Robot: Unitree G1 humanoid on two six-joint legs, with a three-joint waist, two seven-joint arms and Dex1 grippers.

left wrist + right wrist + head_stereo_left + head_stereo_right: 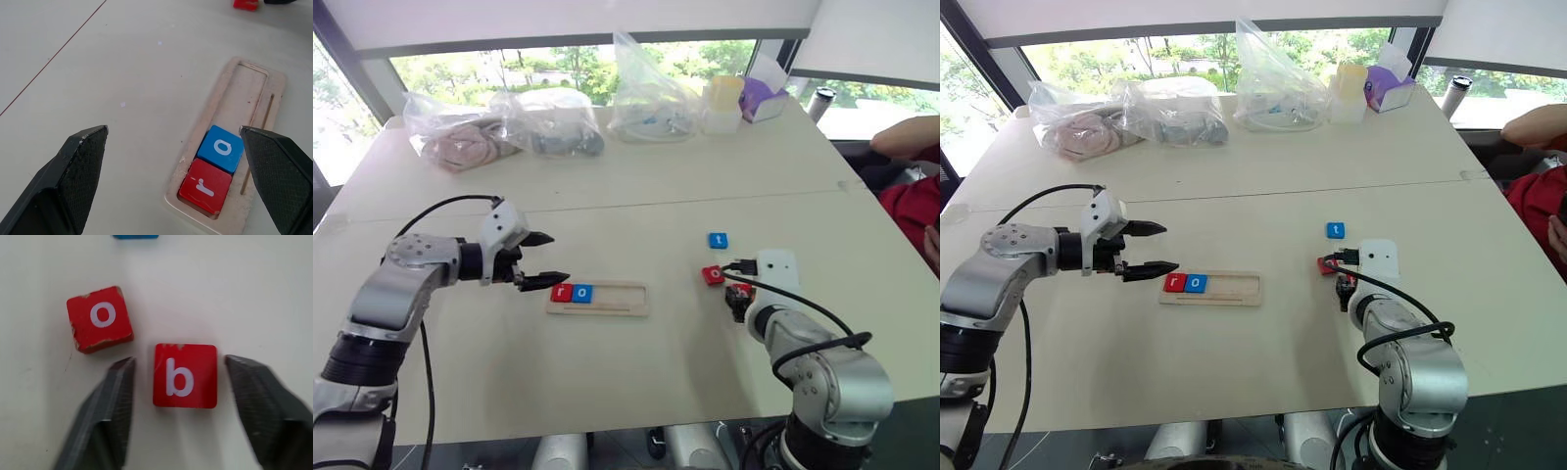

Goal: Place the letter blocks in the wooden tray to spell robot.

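Wooden tray (607,299) lying lengthwise on the pale surface (607,196), near the middle. Two letter blocks seated at its left end: red r (561,292) outermost, blue o (582,293) touching it on the right; rest of the tray bare.

Three more blocks off to the right, well apart from the tray: blue t (718,240) farthest from the robot, red o (712,275) nearer, red b (185,375) nearer still and just beside the red o.

Left tool (544,258) hovering just left of the tray's left end, fingers spread wide, gripping nothing, pointing right toward the r block. Right tool (180,411) angled down over the red b, fingers parted on either side of the block with gaps showing on both sides, block flat on the surface and not gripped.

Along the far edge of the surface: clear plastic bags (499,125), a pale lidded container (722,106), a purple tissue box (762,98). A person's red sleeve (913,211) at the right edge.
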